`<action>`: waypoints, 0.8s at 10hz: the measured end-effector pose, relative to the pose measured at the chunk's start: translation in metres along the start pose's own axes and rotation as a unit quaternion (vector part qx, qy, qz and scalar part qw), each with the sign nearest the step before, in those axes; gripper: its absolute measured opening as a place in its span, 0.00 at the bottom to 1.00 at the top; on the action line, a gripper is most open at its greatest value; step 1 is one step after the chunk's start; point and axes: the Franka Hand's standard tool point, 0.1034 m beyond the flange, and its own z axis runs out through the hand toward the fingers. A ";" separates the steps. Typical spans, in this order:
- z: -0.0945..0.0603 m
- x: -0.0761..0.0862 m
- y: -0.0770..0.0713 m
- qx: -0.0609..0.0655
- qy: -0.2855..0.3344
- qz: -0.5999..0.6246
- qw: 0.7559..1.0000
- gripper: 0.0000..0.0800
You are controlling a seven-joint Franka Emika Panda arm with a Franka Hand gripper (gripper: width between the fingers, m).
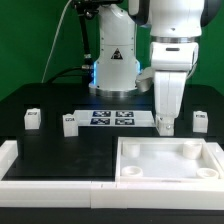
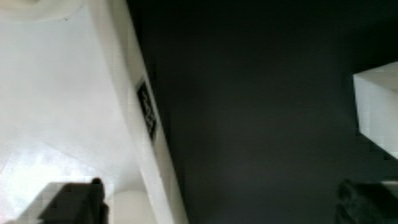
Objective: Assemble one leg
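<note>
Three legs stand apart on the black table in the exterior view: one at the far left (image 1: 32, 118), one beside it (image 1: 69, 123) and one at the far right (image 1: 200, 121). A fourth small white block (image 1: 164, 125) shows right at the tips of my gripper (image 1: 165, 118), which hangs low just behind the large white tray-like part (image 1: 170, 178). In the wrist view my gripper (image 2: 217, 205) is open, its dark fingers (image 2: 71, 202) wide apart. Only the tray-like part's tagged edge (image 2: 107, 120) and bare table lie between them. I cannot tell what the white corner (image 2: 377, 100) is.
The marker board (image 1: 112, 119) lies flat mid-table between the legs. A long white wall (image 1: 40, 180) runs along the table's front left. The robot base (image 1: 115, 60) stands at the back, with a green backdrop behind it.
</note>
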 end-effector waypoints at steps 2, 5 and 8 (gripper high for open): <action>0.000 0.001 0.000 0.001 0.001 0.107 0.994 0.81; 0.001 -0.005 -0.015 0.017 0.010 0.346 0.938 0.81; 0.001 0.010 -0.029 0.025 0.007 0.532 0.847 0.81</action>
